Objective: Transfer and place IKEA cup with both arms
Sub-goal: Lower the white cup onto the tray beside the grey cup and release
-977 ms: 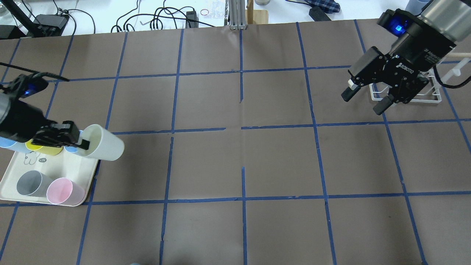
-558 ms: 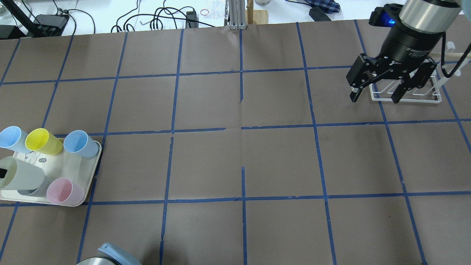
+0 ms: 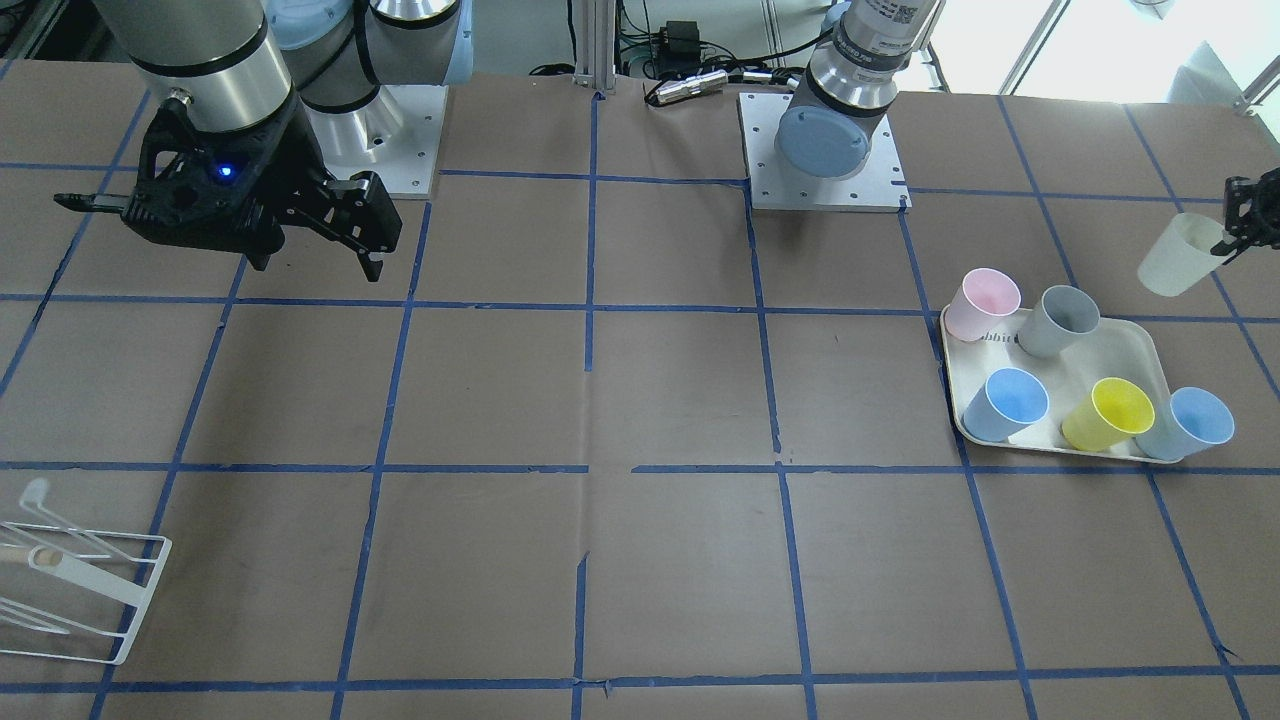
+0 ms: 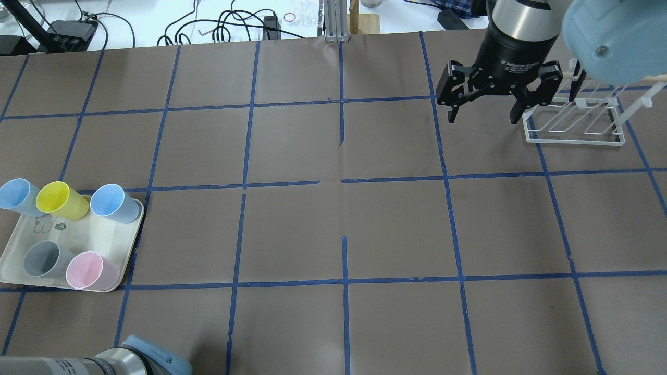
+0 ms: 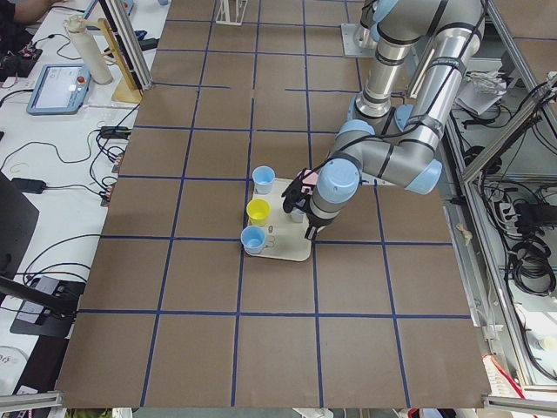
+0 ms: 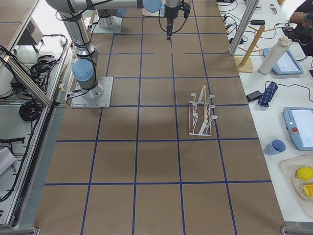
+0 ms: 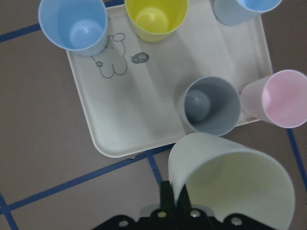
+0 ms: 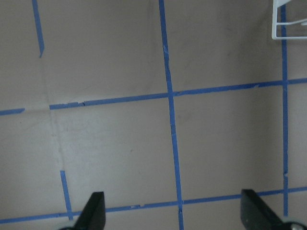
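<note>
The cream IKEA cup [image 3: 1178,257] hangs tilted in the air at the front-facing view's right edge, beyond the tray. My left gripper [image 3: 1230,240] is shut on its rim. In the left wrist view the cup [image 7: 235,184] fills the lower right, with the gripper [image 7: 175,203] pinching its wall, one finger inside and one outside. Neither shows in the overhead view. My right gripper [image 4: 482,119] is open and empty above the table, next to the white rack [image 4: 573,125]. It also shows in the front-facing view [image 3: 320,262] and the right wrist view [image 8: 175,215].
A cream tray [image 4: 104,234] at the table's left holds a grey cup [image 4: 41,259], a pink cup [image 4: 86,271], a yellow cup [image 4: 57,199] and two blue cups [image 4: 112,203]. My left arm's elbow [image 4: 146,357] shows at the overhead view's bottom left.
My left gripper carried the cream cup from over the tray's right side leftward, out of the overhead view. My right gripper moved left and toward the far edge, still open.
</note>
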{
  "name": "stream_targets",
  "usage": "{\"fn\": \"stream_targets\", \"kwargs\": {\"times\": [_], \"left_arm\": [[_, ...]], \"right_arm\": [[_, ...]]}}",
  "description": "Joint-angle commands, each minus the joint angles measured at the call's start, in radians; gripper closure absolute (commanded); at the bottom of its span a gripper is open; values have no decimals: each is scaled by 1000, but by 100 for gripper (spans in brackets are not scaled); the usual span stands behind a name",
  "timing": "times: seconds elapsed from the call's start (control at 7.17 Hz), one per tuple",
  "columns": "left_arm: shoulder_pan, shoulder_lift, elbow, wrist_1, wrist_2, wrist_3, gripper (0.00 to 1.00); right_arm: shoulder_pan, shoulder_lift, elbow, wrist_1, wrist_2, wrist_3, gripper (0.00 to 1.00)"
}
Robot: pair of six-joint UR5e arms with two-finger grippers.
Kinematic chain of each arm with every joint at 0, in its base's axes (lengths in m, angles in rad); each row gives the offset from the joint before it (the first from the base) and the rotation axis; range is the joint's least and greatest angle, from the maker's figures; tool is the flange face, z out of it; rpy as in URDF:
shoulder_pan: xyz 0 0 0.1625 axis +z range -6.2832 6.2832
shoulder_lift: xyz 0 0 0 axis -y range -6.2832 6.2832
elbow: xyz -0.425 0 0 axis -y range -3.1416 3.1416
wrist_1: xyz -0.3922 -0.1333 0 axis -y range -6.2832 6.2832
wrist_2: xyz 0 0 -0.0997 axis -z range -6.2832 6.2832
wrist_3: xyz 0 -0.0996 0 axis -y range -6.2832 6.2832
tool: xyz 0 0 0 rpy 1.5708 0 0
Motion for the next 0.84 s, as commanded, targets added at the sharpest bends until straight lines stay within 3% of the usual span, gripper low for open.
{"fn": "stream_targets", "kwargs": {"times": [0.0, 0.42, 0.7], "left_arm": [[0, -112, 5, 108, -35, 26, 100], [-45, -149, -6, 109, -40, -3, 100], [-55, -170, -4, 111, -36, -8, 100]], "right_arm": [[6, -9, -1, -51, 3, 2, 0], [5, -8, 0, -40, 9, -37, 0], [3, -8, -17, 59, 12, -40, 0]]}}
